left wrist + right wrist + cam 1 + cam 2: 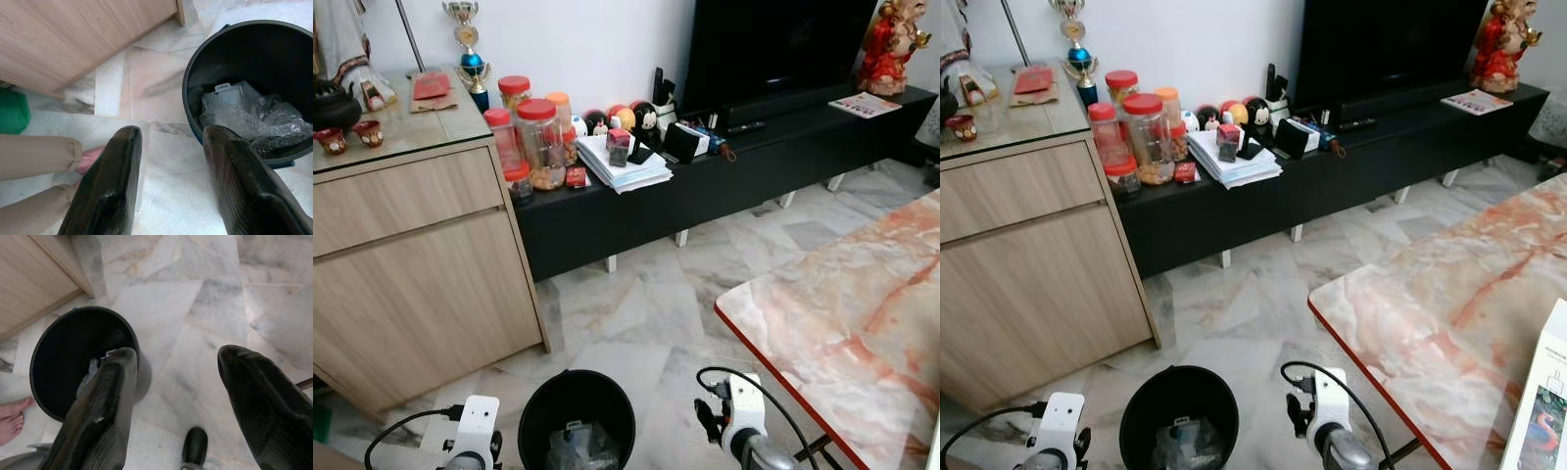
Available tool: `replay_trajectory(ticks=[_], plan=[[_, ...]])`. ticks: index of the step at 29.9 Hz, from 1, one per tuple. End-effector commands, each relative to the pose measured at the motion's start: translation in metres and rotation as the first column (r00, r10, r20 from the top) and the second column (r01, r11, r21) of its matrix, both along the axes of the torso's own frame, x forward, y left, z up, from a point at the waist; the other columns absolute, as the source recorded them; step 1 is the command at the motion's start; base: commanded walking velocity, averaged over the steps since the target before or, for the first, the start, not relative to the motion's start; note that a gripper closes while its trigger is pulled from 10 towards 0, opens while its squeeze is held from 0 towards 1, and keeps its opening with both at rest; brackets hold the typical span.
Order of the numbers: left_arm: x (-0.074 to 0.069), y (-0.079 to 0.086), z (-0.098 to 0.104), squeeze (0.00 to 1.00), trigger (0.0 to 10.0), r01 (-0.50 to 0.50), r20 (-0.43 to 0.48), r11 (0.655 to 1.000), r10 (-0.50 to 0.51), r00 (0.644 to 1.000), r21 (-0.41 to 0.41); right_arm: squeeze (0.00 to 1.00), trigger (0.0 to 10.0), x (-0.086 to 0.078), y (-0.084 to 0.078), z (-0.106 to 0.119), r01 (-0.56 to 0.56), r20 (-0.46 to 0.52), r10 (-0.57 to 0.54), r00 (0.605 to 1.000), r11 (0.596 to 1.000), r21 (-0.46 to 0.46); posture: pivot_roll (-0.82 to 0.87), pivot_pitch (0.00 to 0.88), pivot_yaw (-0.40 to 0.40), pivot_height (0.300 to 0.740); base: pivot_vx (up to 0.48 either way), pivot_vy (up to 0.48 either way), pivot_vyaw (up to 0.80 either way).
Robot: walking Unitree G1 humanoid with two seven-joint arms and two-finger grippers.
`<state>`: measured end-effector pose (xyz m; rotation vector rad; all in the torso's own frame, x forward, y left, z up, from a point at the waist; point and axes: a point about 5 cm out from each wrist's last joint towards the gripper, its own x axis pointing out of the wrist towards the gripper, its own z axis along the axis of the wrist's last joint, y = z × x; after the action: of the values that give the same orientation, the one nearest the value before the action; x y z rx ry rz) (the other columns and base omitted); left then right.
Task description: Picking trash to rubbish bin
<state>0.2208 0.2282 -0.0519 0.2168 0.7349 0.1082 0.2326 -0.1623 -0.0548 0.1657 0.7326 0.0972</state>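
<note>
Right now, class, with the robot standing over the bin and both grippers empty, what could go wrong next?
1. A person's bare foot rests on the floor close to the open left gripper; a step or swing might hit it.
2. The black bin sits between the arms; the open right gripper could knock it over and spill the plastic wrap.
3. The marble table edge is near the right arm.

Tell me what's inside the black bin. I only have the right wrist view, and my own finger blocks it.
Observer: Crumpled clear plastic wrap and a white plastic piece lie in the black bin.
Operator: Is the left pincer carrying anything?
Observer: No. The left pincer is open and empty, beside the bin's rim.
Operator: Anything on my right side?
Observer: A pink marble table stands to the right of the right pincer.
</note>
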Motion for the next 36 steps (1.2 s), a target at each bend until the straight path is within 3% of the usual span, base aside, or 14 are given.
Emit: replay_trajectory(ticks=[1, 36], plan=[[-0.0081, 0.0017, -0.0052, 0.0, 10.0, -0.002, -0.036, 1.0, 0.002, 0.999, -0.001, 0.0, 10.0, -0.0018, -0.0025, -0.0015, 0.019, -0.015, -0.019, 1.0, 1.0, 0.0, 0.15, 0.018, -0.001, 0.74, 0.0, 0.0, 0.0], [-0.0114, 0.0029, -0.007, 0.0, 10.0, -0.016, -0.049, 1.0, 0.016, 0.999, -0.005, 0.0, 10.0, -0.0031, -0.0093, -0.0019, 0.031, -0.02, -0.031, 0.999, 0.999, -0.014, 0.14, 0.017, -0.007, 0.74, -0.255, 0.0, 0.0]])
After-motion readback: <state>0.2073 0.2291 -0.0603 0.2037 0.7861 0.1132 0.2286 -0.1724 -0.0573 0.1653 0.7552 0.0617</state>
